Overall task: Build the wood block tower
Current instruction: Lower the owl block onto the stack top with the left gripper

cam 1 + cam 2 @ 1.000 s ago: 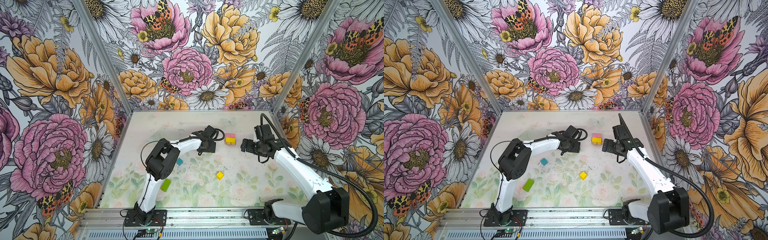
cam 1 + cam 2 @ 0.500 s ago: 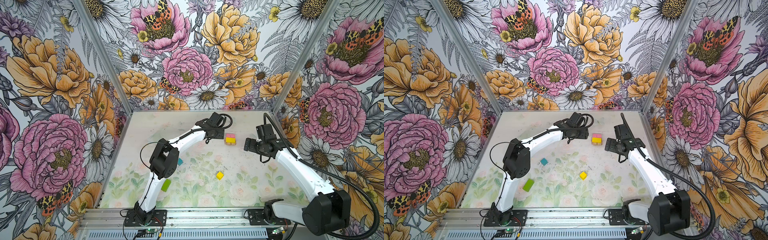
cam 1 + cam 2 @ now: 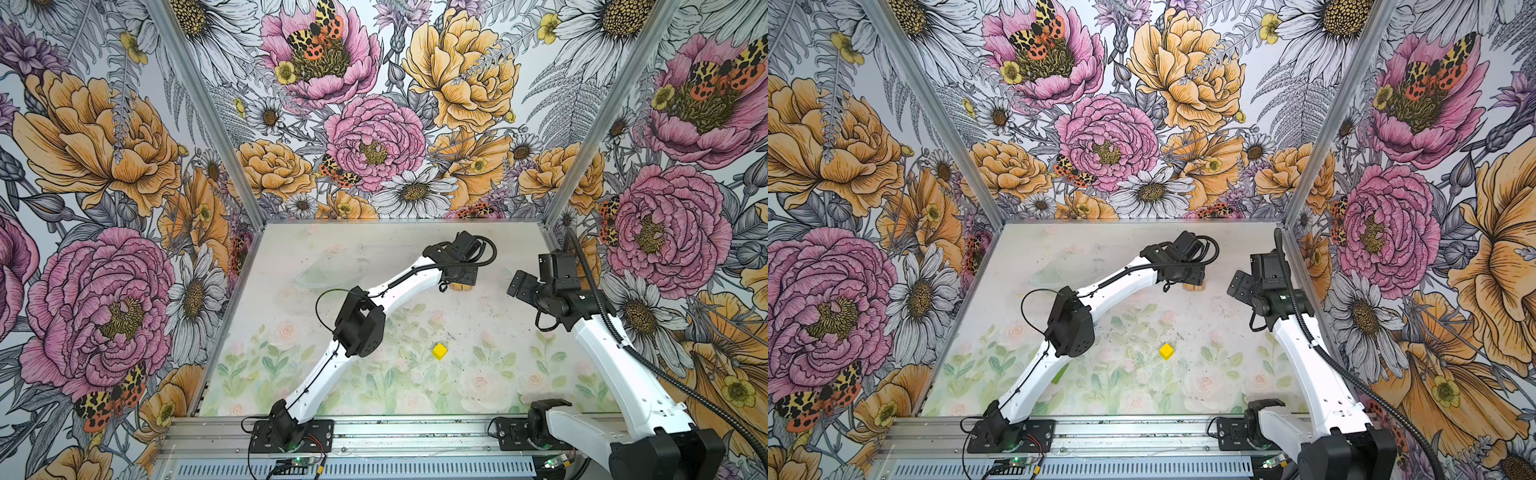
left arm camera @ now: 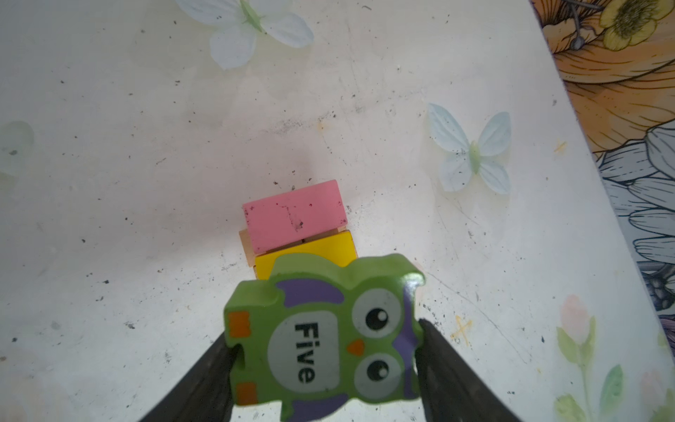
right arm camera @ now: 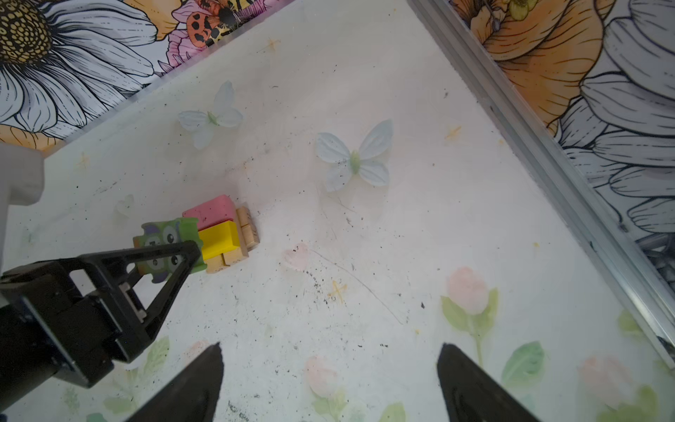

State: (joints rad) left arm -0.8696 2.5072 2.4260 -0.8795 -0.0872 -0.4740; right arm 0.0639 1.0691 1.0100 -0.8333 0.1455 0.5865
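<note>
The left end effector [image 4: 325, 341] grips the green owl block [image 4: 321, 329] by its two sides. The black fingers [image 4: 438, 350] press against the owl's notched edges, and the printed face with the word "Five" is turned to the wrist camera. In the left wrist view the owl sits low in the frame, and its upper edge overlaps the yellow block [image 4: 310, 248] of the tower [image 4: 292, 226]. It is not clear whether the owl touches the stack.

The tower stands on the pale worktop [image 5: 365, 255], left of centre in the right wrist view. Plain tan bars [image 5: 248, 228] lie at its base, with a pink block [image 5: 210, 211] and the yellow block side by side on top of them. In both top views the left wrist covers most of it, and only a tan edge [image 3: 463, 286] shows just right of centre in the frame.

The right end effector [image 5: 328, 350] has its jaws spread wide with nothing between them. It hovers over bare worktop, well apart from the tower and towards the right of both top views.

A small yellow cube [image 3: 439, 351] lies alone lower in the frame, right of the left arm's elbow. In a top view a lime-green piece [image 3: 1060, 372] peeks out from under the left forearm.
</note>
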